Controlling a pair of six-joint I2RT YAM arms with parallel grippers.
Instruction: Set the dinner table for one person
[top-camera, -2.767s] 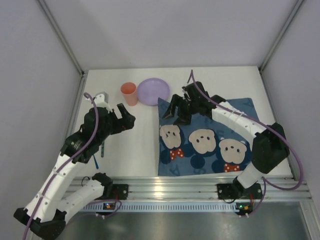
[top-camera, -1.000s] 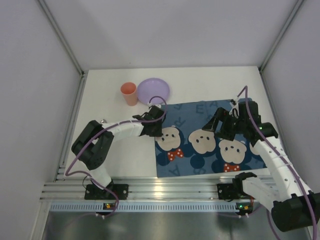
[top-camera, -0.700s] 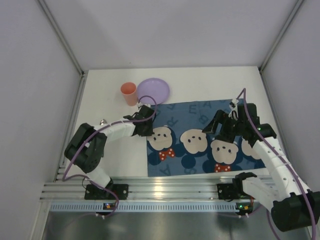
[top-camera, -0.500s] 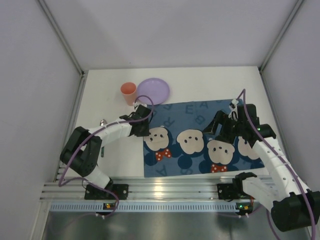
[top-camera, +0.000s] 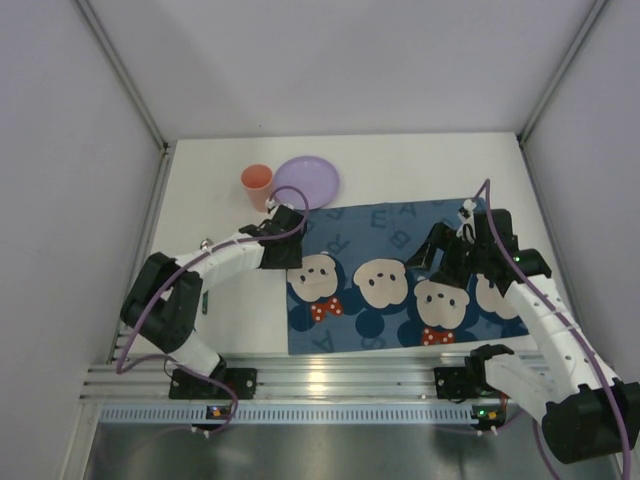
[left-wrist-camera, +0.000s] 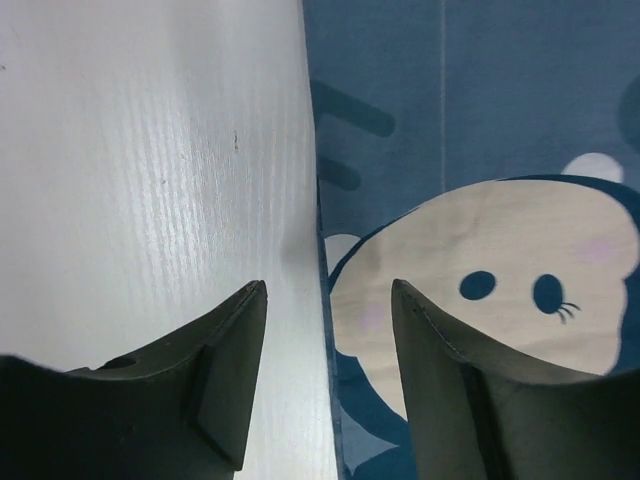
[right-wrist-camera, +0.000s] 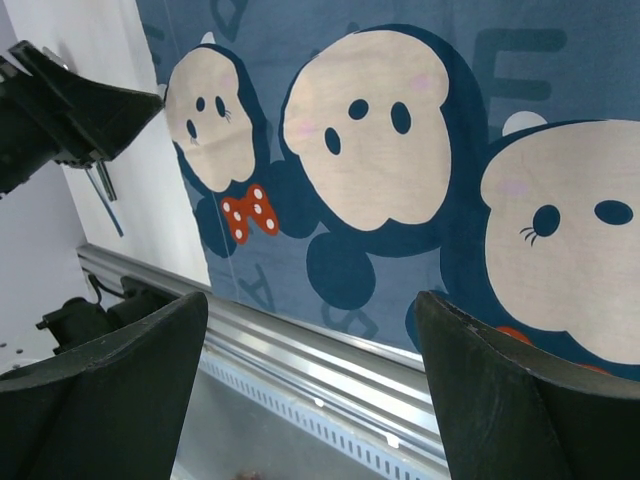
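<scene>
Cup (top-camera: 257, 186) just beside plate (top-camera: 308, 182) on dinner table (top-camera: 250, 322)

White dinner table (top-camera: 420, 165): placemat (top-camera: 352, 326), plate (top-camera: 308, 181), cup (top-camera: 257, 185)

my left arm (top-camera: 225, 259) bends in from the lower left and reaches toward mid-frame. left gripper (left-wrist-camera: 325, 290) is pointed down, jaws parted, nothing pinched between them. right arm (top-camera: 545, 320) rises along the right side, with the right gripper (right-wrist-camera: 310, 300) hanging centre-right, jaws spread wide and empty.
</scene>
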